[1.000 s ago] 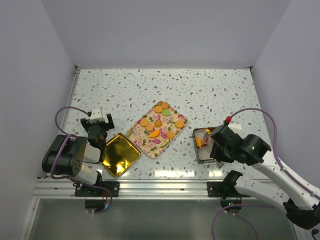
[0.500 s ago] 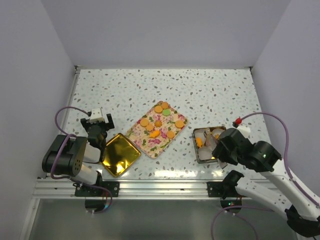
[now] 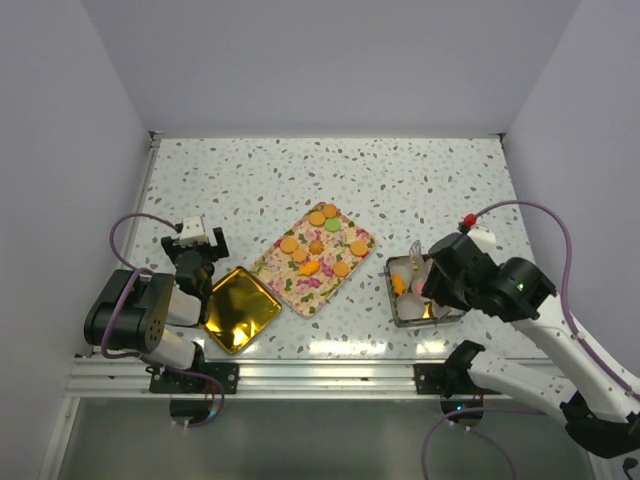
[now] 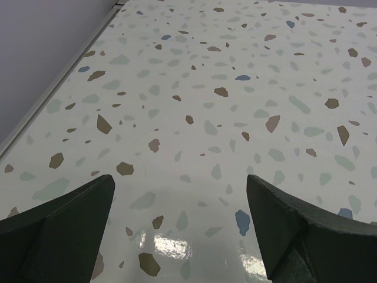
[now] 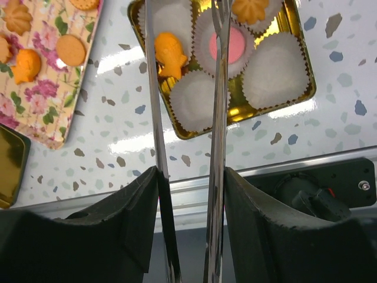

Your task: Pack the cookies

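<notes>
Orange for the most part, the cookies [image 3: 309,268] are small flat pieces. Some are round and some fish- or flower-shaped, with one green disc [image 3: 333,223] among them. Nine or so lie loose on the floral tray [image 3: 305,295] mid-table. Three more sit in the tin [image 5: 259,113] to its right, each in a white paper cup [image 5: 274,68]: an orange fish [image 5: 171,53], a pink disc [image 5: 235,42] and an orange flower [image 5: 253,9] at the far edge. Two other cups show only white paper.

Against a second ago, the right wrist has risen a little over the tin, so more of the tin shows from above. The tray's cookies lie as they did, and the left arm has not stirred.

The right gripper [image 5: 189,177] is clamped on metal tongs [image 5: 154,106], its fingers [image 5: 265,224] pressing the two blades from outside at roughly half spread. The blades run side by side with a gap, out over the tin, and the fish shows between them. Nothing is seen pinched at the tips; whether the forked tip touches the pink disc's cup I cannot tell. The left gripper [image 4: 179,183] hangs over the table [image 4: 235,71] beside a gold dish [image 3: 238,308], fingers [image 4: 65,224] spread wide, grasping and touching nothing.
</notes>
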{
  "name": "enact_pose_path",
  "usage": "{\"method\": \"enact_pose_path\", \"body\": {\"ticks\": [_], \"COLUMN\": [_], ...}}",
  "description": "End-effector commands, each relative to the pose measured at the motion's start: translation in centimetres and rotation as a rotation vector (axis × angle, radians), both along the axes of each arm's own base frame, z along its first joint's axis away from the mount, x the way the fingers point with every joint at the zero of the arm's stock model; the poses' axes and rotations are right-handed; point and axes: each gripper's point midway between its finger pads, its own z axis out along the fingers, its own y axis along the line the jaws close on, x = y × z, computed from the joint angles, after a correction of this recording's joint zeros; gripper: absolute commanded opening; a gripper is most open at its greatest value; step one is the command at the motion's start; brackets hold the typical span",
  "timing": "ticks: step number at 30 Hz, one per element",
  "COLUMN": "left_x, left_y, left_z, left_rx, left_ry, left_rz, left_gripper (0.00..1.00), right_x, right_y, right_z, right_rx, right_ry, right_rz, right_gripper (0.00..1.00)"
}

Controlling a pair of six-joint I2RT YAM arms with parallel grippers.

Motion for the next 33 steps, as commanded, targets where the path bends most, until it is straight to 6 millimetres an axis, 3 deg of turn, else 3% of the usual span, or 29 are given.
{"method": "enact_pose_path", "body": {"ticks": [1, 8, 14, 16, 20, 28, 33], "left_x": [1.1, 1.1, 1.1, 1.1, 1.1, 1.1, 1.1], "left_y": [0.3, 0.3, 0.3, 0.3, 0.3, 0.3, 0.3], "left_z": [3.7, 3.7, 3.7, 3.6, 3.7, 3.7, 3.7], "left_rx": [0.001, 0.0, 0.002, 0.001, 0.001, 0.001, 0.001], "left_ry": [-0.143, -0.145, -0.143, -0.142, -0.143, -0.143, -0.143], "left_rz": [0.021, 0.02, 0.021, 0.021, 0.021, 0.021, 0.021], "left_gripper": [1.0, 1.0, 1.0, 1.0, 1.0, 1.0, 1.0], "right_x": [-1.4, 3.0, 4.4, 4.7, 5.8, 7.1, 7.3], "right_y": [-2.9, 3.9, 13.1, 15.5, 19.6, 23.9, 24.0], "right_z": [0.7, 1.9, 1.2, 1.7, 0.3, -1.3, -2.2], "right_rx": [-0.207, -0.129, -0.124, -0.092, -0.057, -0.036, -0.071], "right_ry": [0.114, 0.096, 0.118, 0.102, 0.128, 0.173, 0.204], "right_rz": [0.034, 0.194, 0.392, 0.433, 0.47, 0.511, 0.491], "right_gripper": [0.49, 0.48, 0.5, 0.5, 0.5, 0.5, 0.5]}}
